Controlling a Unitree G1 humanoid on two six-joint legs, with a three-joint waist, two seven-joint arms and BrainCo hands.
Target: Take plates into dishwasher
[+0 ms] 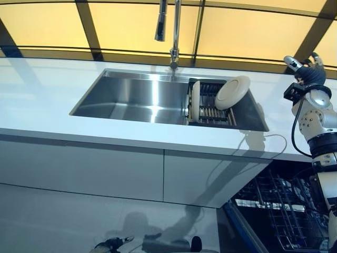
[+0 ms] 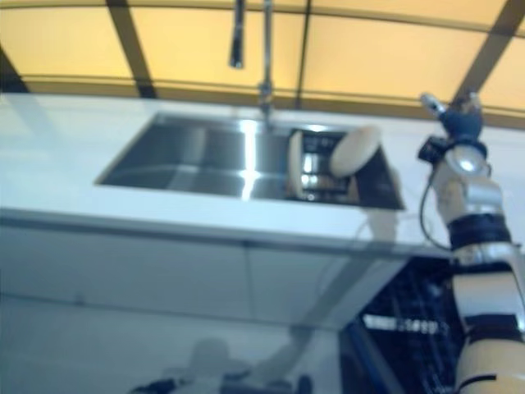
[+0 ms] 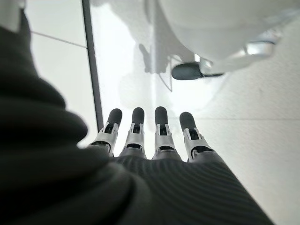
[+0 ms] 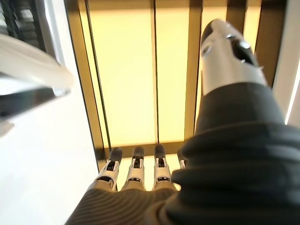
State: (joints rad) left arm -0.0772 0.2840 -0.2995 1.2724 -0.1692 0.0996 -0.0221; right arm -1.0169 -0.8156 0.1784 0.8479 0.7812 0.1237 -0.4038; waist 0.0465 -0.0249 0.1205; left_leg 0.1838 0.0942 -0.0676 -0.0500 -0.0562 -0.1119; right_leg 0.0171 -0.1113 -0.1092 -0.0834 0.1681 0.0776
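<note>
White plates (image 1: 232, 92) in a steel-grey sink (image 1: 131, 97), white counter (image 1: 42, 95), yellow wall panels (image 1: 131, 23)

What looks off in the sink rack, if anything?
One plate tips over the right end of the rack in the sink, leaning rather than slotted upright like the plate at the rack's left end. Nothing spilled or broken shows. Right hand is raised nearby and empty.
</note>
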